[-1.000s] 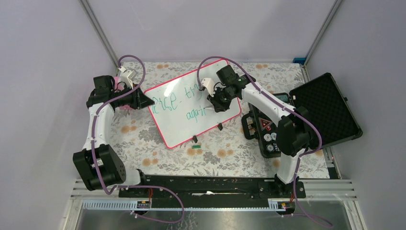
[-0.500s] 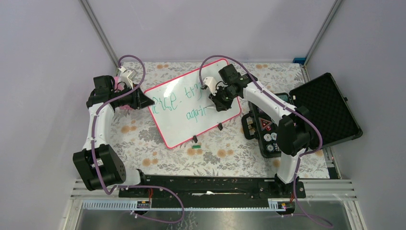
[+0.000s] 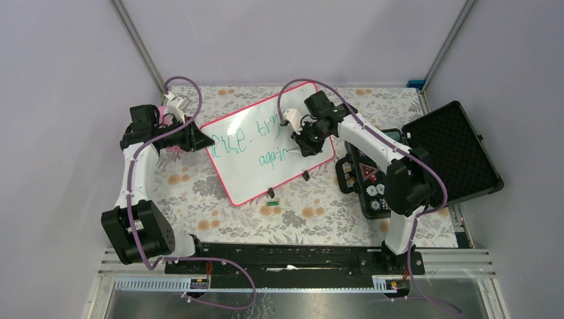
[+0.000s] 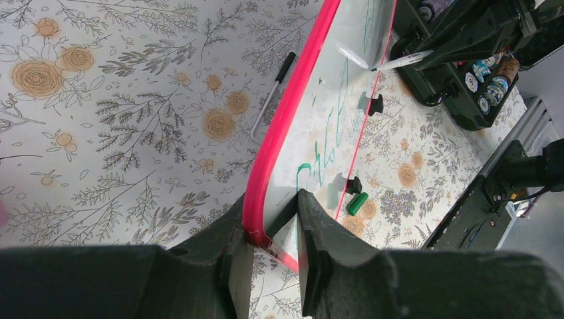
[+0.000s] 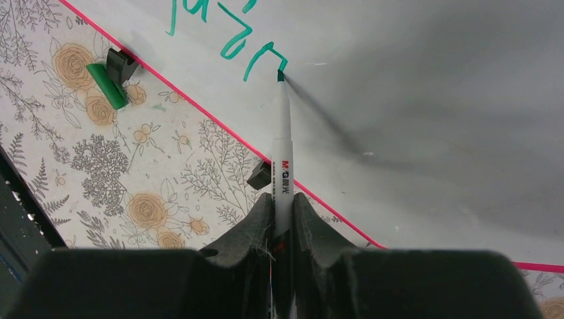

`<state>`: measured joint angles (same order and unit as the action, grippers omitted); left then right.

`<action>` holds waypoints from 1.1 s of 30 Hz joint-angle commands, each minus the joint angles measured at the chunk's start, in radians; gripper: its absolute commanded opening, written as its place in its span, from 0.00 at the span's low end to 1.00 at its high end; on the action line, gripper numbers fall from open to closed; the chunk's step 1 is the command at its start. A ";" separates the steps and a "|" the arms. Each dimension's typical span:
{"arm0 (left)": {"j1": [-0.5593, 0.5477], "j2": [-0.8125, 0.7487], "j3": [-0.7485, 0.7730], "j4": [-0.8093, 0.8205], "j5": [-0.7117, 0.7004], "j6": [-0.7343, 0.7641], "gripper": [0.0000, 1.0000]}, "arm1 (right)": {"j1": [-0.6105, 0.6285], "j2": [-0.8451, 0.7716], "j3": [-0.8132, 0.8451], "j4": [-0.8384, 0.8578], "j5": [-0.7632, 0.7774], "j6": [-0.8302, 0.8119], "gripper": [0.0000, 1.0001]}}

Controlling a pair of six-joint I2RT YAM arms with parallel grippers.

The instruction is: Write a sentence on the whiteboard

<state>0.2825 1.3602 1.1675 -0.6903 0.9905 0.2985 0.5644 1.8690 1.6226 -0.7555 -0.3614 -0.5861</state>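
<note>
Both grippers clamped: left gripper (image 4: pixel 274 209) on pink-framed glossy white whiteboard (image 3: pixel 247 178), right gripper (image 5: pixel 282 206) on white green-tipped marker pen (image 5: pixel 282 143).
Both my wrist views show the tip touching the board at the green scrawled sentence (image 5: pixel 255 62); overhead, board lies angled on floral-print tablecloth (image 3: pixel 193 193).

M&G logo on marker (image 5: pixel 283 174), green sentence (image 3: pixel 256 143) on whiteboard (image 3: pixel 247 178), partly legible, "try again"
</note>
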 commanded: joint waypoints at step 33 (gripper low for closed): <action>-0.017 -0.027 -0.009 0.015 -0.049 0.076 0.00 | -0.024 -0.101 -0.050 0.021 -0.031 0.000 0.00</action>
<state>0.2825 1.3602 1.1675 -0.6910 0.9905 0.2985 0.5549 1.7756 1.5494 -0.7433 -0.4068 -0.5793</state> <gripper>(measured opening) 0.261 0.193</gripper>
